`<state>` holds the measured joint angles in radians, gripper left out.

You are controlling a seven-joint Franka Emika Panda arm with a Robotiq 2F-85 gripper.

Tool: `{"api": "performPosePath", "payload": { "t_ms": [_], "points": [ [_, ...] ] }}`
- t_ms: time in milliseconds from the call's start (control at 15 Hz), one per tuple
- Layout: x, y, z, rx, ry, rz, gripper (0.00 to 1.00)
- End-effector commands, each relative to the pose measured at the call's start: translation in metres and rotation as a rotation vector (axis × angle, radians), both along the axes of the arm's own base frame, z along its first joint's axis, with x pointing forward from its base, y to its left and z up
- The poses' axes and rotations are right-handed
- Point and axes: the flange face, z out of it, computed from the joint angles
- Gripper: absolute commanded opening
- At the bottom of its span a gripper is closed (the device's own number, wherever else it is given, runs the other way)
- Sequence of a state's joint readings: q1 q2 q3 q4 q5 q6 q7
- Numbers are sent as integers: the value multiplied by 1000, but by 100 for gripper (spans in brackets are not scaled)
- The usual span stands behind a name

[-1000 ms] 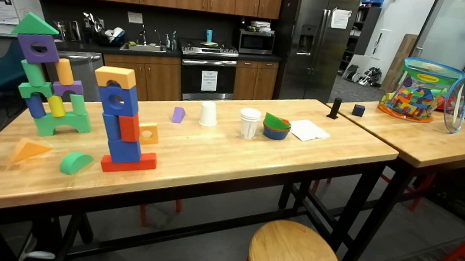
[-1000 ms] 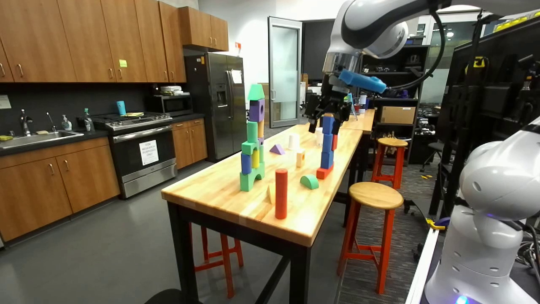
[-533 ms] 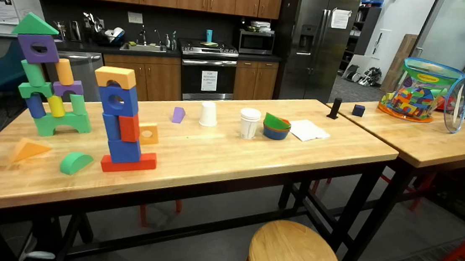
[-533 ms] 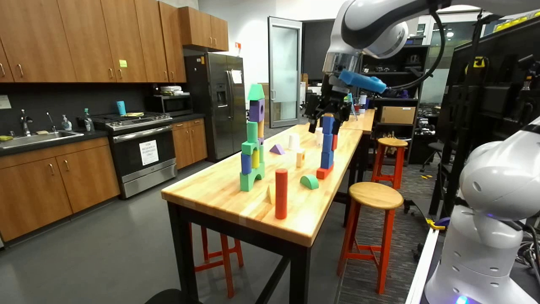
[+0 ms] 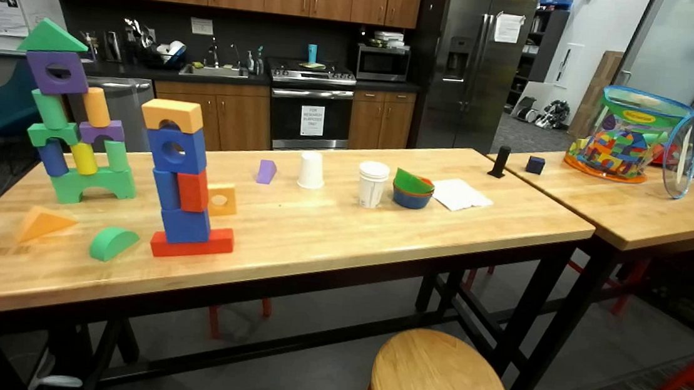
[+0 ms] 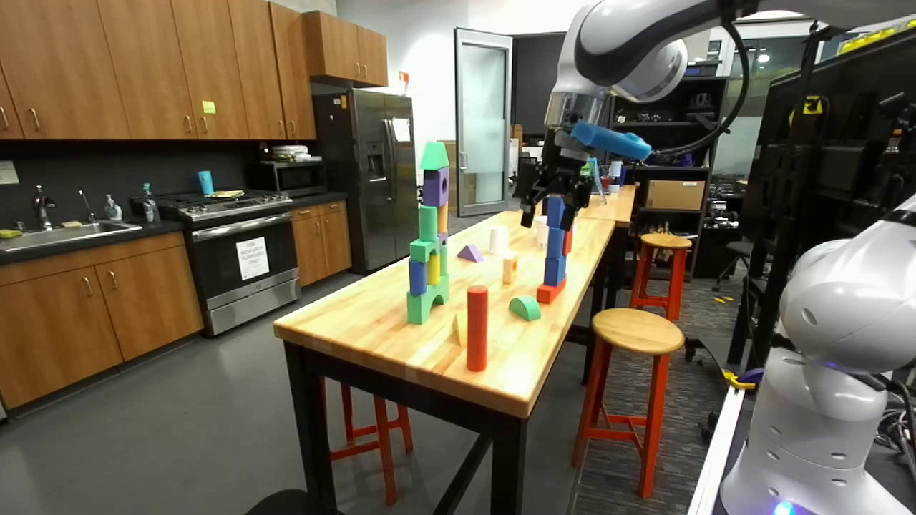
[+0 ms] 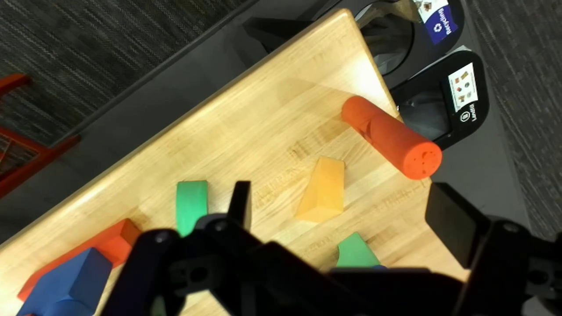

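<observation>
At the left of the wrist view we have a blue block (image 7: pixel 70 276) on a red block (image 7: pixel 116 241), then a green half-round (image 7: pixel 192 204) resting on the wooden table (image 7: pixel 246 127). Next is the gripper (image 7: pixel 340 199), spread wide — and through its gap we see the orange wedge (image 7: pixel 327 191) lying on that table, apart from both fingers (image 7: pixel 241 199). Lower in the view we catch a green piece (image 7: pixel 355 252), partly hidden by the gripper. Farther right a red cylinder (image 7: pixel 390 138) stands upright near the table's end and, past it, we make out two dark bins (image 7: pixel 482 87) — one labelled for recycling.
</observation>
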<state>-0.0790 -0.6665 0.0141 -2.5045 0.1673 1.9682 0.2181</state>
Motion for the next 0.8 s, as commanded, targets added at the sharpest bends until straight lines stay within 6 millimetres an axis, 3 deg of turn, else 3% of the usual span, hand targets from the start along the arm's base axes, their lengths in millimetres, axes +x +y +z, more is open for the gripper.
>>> {"api": "performPosePath", "payload": {
  "t_ms": [0,400,733],
  "points": [
    [22,-4,-3,11,24,-1,100],
    [49,-17,-9,25,99,-125,100],
    [69,-12,-20,27,99,-329,100]
  ]
}}
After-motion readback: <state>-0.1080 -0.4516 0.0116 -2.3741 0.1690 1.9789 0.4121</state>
